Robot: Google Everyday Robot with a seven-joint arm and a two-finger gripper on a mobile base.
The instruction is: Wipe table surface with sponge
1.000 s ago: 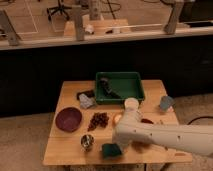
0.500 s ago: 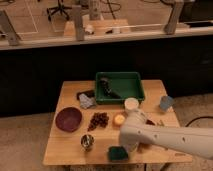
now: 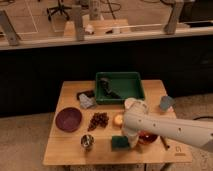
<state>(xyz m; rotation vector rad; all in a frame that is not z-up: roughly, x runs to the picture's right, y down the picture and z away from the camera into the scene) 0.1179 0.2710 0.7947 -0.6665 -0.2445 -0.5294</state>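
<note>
The teal-green sponge lies flat on the light tan table surface near the front edge, a little right of centre. My white arm reaches in from the right. Its gripper comes down onto the sponge's right side and is shut on the sponge. The arm's wrist hides most of the fingers.
A green bin holding a dark object stands at the back centre. Left of it lies a grey-blue cloth wad. A purple bowl, dark grapes and a metal cup sit left of the sponge. A reddish item is beneath the arm.
The sponge has slid to the right and slightly back across the table, moving together with the gripper. The arm has swung the same way.
</note>
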